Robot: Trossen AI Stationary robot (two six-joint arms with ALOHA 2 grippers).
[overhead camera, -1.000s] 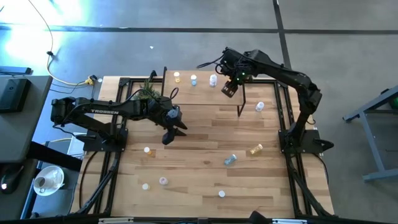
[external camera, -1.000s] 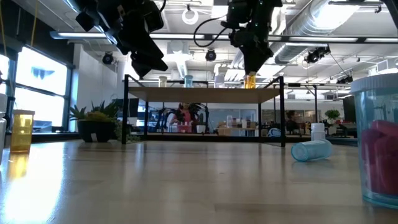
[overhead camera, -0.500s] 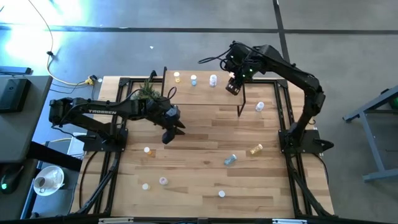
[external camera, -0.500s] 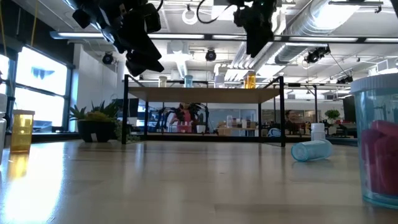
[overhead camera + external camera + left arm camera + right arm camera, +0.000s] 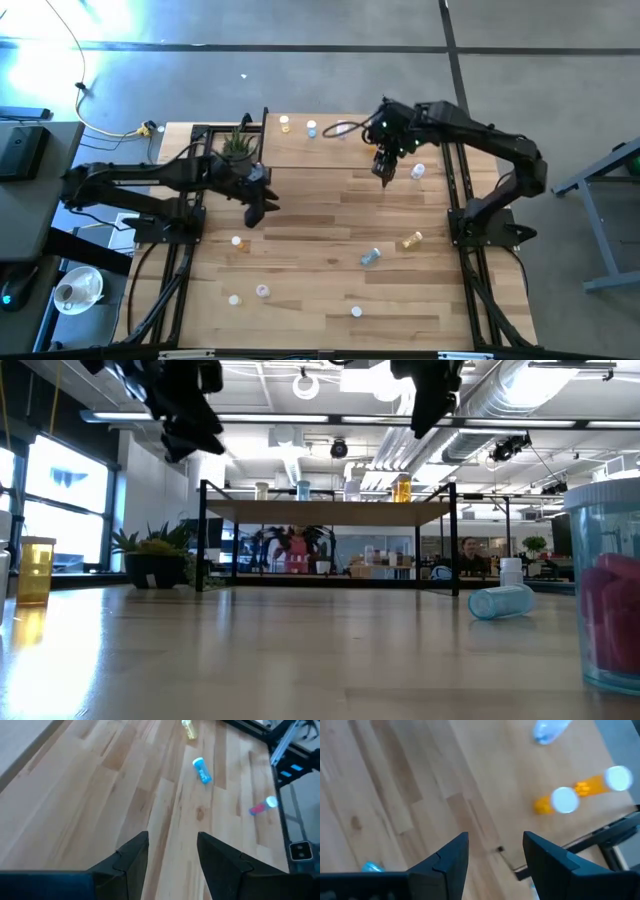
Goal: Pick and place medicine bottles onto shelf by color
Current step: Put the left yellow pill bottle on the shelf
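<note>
With the right gripper (image 5: 384, 170) spread and empty, we judged it should drop squarely over a bottle (image 5: 417, 172) beside the shelf (image 5: 330, 150).

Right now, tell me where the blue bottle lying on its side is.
In the high view the blue bottle lies on the table's right half, just left of the yellow bottle that also lies on its side, below the right hand.

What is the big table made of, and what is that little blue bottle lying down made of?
The table looks like wood: pale planks with grain lines, knots and visible joints, under a smooth, slightly shiny finish. The blue bottle lying on its side looks like see-through tinted plastic with a white cap, though glass cannot be ruled out.
</note>
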